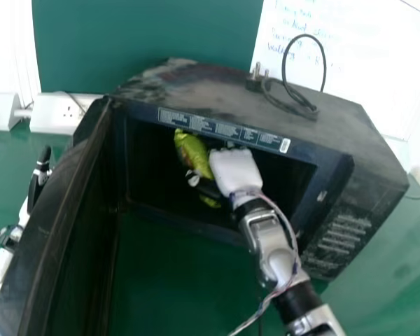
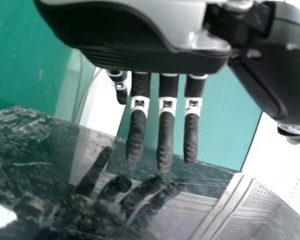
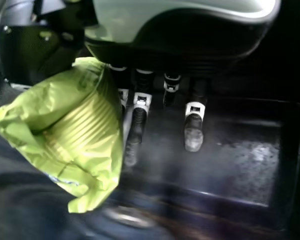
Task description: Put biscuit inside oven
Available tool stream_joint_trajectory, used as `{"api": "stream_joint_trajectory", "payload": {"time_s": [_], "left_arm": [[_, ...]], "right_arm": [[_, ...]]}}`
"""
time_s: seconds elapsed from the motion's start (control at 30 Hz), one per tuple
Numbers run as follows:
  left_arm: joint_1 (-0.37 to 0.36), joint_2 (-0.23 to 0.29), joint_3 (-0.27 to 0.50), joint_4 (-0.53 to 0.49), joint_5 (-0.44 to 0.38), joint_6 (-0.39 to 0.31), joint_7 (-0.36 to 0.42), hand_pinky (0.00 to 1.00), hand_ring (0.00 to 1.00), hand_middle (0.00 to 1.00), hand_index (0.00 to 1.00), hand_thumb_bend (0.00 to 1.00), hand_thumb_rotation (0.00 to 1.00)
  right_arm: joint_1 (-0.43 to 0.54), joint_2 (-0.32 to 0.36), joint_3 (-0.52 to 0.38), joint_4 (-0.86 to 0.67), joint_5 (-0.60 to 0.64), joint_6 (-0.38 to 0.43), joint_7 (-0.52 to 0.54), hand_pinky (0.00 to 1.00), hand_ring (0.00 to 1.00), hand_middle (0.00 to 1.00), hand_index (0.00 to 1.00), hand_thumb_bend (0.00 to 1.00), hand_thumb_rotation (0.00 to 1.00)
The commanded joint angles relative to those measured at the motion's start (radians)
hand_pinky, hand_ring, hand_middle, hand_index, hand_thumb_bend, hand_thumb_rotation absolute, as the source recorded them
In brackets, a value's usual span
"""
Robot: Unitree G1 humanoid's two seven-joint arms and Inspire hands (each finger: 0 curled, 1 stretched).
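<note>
Hanging at upper centre, the biscuit is pinched inside the oven by the right robot hand; at far left, the left robot hand is seen straight-fingered.

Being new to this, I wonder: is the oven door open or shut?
Open: the door stands swung out to the left, with the right hand and green packet in the oven opening.

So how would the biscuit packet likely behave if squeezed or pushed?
The green biscuit packet is probably slippery, given its shiny wrapper. Its loose, creased ends would likely flop, while the ridged, stacked-looking middle may stay stiffer but could crumble.
</note>
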Motion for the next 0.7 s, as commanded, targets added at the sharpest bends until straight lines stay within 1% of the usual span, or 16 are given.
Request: {"api": "stream_joint_trajectory", "payload": {"time_s": [0.0,0.03,0.07,0.13,0.2,0.27,0.3,0.33,0.4,0.53,0.6,0.63,0.67], "left_arm": [[0.012,-0.005,0.000,-0.012,-0.012,0.012,0.000,0.24,0.31,0.41,0.49,0.52,0.08],[0.012,-0.005,0.000,-0.011,-0.011,0.011,-0.001,0.24,0.31,0.41,0.49,0.52,0.08],[0.011,-0.006,0.000,-0.011,-0.012,0.013,0.001,0.24,0.31,0.41,0.49,0.52,0.08],[0.012,-0.003,-0.003,-0.010,-0.003,0.003,-0.002,0.24,0.31,0.41,0.49,0.52,0.08],[0.012,-0.003,-0.004,-0.007,-0.001,-0.004,-0.006,0.23,0.30,0.40,0.49,0.52,0.08],[0.012,-0.002,-0.004,-0.006,-0.001,-0.004,-0.009,0.23,0.30,0.40,0.49,0.52,0.08],[0.013,-0.002,-0.003,-0.005,0.000,-0.005,-0.008,0.23,0.30,0.40,0.49,0.52,0.09],[0.013,-0.002,-0.003,-0.006,0.002,-0.004,-0.004,0.23,0.30,0.40,0.49,0.52,0.09],[0.013,-0.001,-0.002,-0.006,0.002,-0.004,-0.005,0.23,0.30,0.40,0.49,0.52,0.09],[0.011,0.001,-0.002,0.001,0.004,-0.013,-0.013,0.23,0.30,0.40,0.49,0.52,0.09],[0.009,-0.002,-0.001,0.004,0.003,-0.010,-0.010,0.23,0.30,0.40,0.49,0.52,0.09],[0.008,-0.002,0.000,0.006,0.001,-0.011,-0.012,0.23,0.30,0.40,0.49,0.52,0.09],[0.007,-0.002,0.000,0.008,0.001,-0.013,-0.014,0.23,0.30,0.40,0.49,0.52,0.09]], "right_arm": [[-0.055,-0.010,0.019,0.069,0.021,-0.016,-0.059,0.17,0.26,0.47,0.49,0.53,0.00],[-0.068,-0.011,0.025,0.095,0.029,-0.017,-0.069,0.17,0.25,0.47,0.49,0.53,0.00],[-0.078,-0.010,0.029,0.118,0.038,-0.019,-0.082,0.18,0.26,0.43,0.50,0.53,0.00],[-0.097,-0.011,0.043,0.153,0.051,-0.014,-0.087,0.19,0.28,0.46,0.49,0.53,0.00],[-0.111,-0.013,0.053,0.181,0.065,-0.015,-0.091,0.20,0.30,0.42,0.51,0.53,0.00],[-0.119,-0.013,0.057,0.202,0.085,-0.020,-0.100,0.20,0.29,0.46,0.50,0.53,0.00],[-0.121,-0.012,0.056,0.207,0.097,-0.021,-0.103,0.22,0.36,0.49,0.49,0.52,0.00],[-0.118,-0.014,0.058,0.199,0.105,-0.019,-0.099,0.24,0.37,0.48,0.53,0.52,0.00],[-0.111,-0.019,0.062,0.169,0.116,-0.005,-0.079,0.28,0.38,0.48,0.56,0.51,0.00],[-0.083,-0.030,0.069,0.082,0.128,0.030,-0.019,0.35,0.40,0.49,0.56,0.51,0.00],[-0.066,-0.039,0.080,0.026,0.118,0.059,0.030,0.37,0.48,0.47,0.54,0.52,0.01],[-0.058,-0.043,0.085,-0.002,0.113,0.076,0.062,0.39,0.52,0.55,0.62,0.68,0.11],[-0.049,-0.046,0.090,-0.029,0.108,0.093,0.092,0.41,0.56,0.62,0.67,0.77,0.16]]}}
